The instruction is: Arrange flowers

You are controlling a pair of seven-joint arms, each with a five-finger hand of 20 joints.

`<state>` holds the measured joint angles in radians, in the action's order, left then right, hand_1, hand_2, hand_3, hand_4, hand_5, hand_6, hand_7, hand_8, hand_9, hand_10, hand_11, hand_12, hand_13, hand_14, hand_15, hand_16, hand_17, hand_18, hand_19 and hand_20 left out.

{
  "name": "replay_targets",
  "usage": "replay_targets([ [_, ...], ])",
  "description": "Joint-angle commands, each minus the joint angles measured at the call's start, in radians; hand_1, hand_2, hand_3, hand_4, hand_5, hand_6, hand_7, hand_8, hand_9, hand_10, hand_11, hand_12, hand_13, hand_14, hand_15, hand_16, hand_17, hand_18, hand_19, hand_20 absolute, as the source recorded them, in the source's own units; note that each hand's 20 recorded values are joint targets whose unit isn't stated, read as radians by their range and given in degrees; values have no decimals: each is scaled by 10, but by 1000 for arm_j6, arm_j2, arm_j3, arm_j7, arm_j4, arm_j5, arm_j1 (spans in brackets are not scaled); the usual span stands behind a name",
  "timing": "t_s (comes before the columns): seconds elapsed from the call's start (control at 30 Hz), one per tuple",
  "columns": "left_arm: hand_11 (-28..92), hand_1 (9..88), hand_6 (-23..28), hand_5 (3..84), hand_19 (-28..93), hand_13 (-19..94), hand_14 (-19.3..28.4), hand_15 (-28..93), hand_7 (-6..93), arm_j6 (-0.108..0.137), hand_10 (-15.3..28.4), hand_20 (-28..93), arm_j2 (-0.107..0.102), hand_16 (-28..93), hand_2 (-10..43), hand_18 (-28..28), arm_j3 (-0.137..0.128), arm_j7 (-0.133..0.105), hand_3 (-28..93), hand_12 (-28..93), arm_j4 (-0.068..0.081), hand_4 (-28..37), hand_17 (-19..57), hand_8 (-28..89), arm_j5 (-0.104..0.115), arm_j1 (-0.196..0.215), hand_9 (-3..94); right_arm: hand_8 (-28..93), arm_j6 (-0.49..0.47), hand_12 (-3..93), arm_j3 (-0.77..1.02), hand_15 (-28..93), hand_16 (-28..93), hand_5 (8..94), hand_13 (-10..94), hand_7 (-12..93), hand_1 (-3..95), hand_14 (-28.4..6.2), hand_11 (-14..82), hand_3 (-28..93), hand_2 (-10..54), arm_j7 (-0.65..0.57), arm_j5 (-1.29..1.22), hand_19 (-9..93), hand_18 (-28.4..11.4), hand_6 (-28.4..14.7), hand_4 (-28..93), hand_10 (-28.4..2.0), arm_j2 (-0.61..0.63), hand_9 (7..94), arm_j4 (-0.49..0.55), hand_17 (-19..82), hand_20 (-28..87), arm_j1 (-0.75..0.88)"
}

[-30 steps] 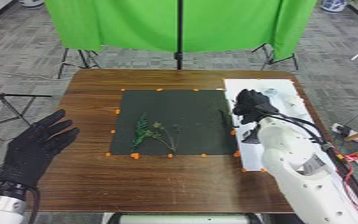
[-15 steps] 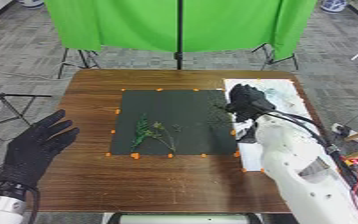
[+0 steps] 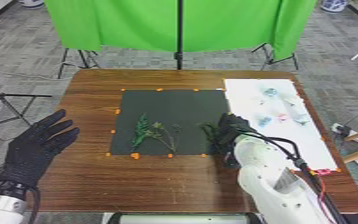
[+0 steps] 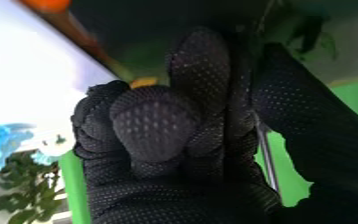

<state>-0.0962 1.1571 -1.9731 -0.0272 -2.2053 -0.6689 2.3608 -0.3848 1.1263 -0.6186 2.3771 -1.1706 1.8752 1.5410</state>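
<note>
- Since the earlier frames, the right hand [image 3: 232,131] has been brought nearer the robot, from beside the upper part of the white sheet to the right edge of the dark mat; the green sprig [image 3: 208,132] has been carried along with it.
- Over the near left part of the brown wooden table [image 3: 158,185], the left hand [image 3: 35,150] is held with its fingers spread.
- By the right hand, the sprig is pinched low over the mat; in the right wrist view some fingers are seen bent, with the thumb alongside and a thin stem at the fingertips.
- On the left half of the dark mat [image 3: 171,102], a leafy green stem [image 3: 140,132] and a branching stem [image 3: 164,136] are laid side by side.
- Around the mat, orange markers [image 3: 135,156] are set.
- To the right, on the white sheet [image 3: 260,145], a blue flower [image 3: 264,121] and a pink flower [image 3: 283,117] are placed near each other, with another pale blue flower [image 3: 270,92] farther off.
- In the right wrist view, a blue flower [image 4: 58,145] and green leaves [image 4: 20,187] are also shown.
- Beyond the table, a green curtain [image 3: 131,25] is hung behind a dark stand [image 3: 179,57].
</note>
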Motion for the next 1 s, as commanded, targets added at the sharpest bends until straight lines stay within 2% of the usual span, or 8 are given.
replay_targets([
  [0.03, 282, 254, 24, 381, 481, 281, 159, 369, 209, 1, 127, 52, 1, -18, -38, 221, 5, 8, 718, 124, 7, -260, -72, -101, 3, 8, 328, 0, -85, 294, -6, 615, 306, 668, 914, 750, 367, -25, 401, 925, -84, 0, -43, 919, -209, -78, -112, -45, -41, 937, -2, 449, 299, -23],
  [0.13, 282, 255, 24, 381, 480, 281, 159, 370, 208, 5, 128, 52, -6, -18, -37, 220, 10, 8, 718, 124, 10, -260, -72, -101, 6, 4, 328, 33, -95, 244, -14, 610, 304, 676, 923, 746, 368, -24, 434, 905, -64, 1, -41, 927, -210, -52, -162, -56, -52, 937, -20, 453, 289, -38],
  [0.2, 281, 254, 25, 381, 481, 281, 159, 370, 209, 6, 128, 53, -7, -18, -38, 221, 11, 8, 719, 124, 10, -259, -72, -101, 7, 4, 328, 39, -117, 236, -18, 608, 305, 682, 924, 741, 370, -24, 440, 899, -60, -7, -42, 930, -211, -46, -172, -58, -61, 937, -30, 455, 286, -47],
  [0.4, 281, 255, 25, 381, 480, 281, 158, 369, 209, 5, 128, 52, -9, -19, -36, 221, 11, 8, 716, 124, 9, -259, -72, -101, 8, 6, 328, 48, -104, 223, -35, 608, 302, 694, 936, 735, 370, -22, 462, 885, -49, -20, -43, 932, -214, -34, -189, -57, -83, 937, -58, 467, 291, -65],
  [0.67, 280, 256, 26, 381, 481, 281, 160, 370, 207, 7, 130, 52, -13, -18, -33, 221, 13, 5, 713, 125, 9, -258, -72, -100, 9, 6, 326, 61, -120, 207, -40, 628, 284, 711, 937, 721, 368, -21, 482, 881, -46, -33, -52, 932, -214, -28, -189, -55, -113, 937, -69, 483, 304, -71],
  [0.8, 281, 256, 27, 381, 482, 282, 160, 370, 207, 3, 130, 52, -8, -18, -33, 222, 13, 14, 712, 126, 12, -256, -72, -99, 8, -1, 326, 66, -129, 204, -46, 632, 277, 715, 937, 715, 365, -21, 484, 882, -45, -34, -46, 932, -215, -28, -187, -55, -117, 937, -70, 484, 307, -72],
  [1.0, 281, 258, 27, 381, 483, 281, 160, 370, 206, 2, 130, 52, -3, -18, -31, 223, 9, 15, 707, 125, 10, -255, -73, -99, 5, 2, 327, 67, -144, 203, -41, 635, 272, 717, 937, 711, 357, -21, 486, 880, -40, -40, -65, 932, -216, -27, -185, -55, -120, 937, -58, 485, 307, -60],
])
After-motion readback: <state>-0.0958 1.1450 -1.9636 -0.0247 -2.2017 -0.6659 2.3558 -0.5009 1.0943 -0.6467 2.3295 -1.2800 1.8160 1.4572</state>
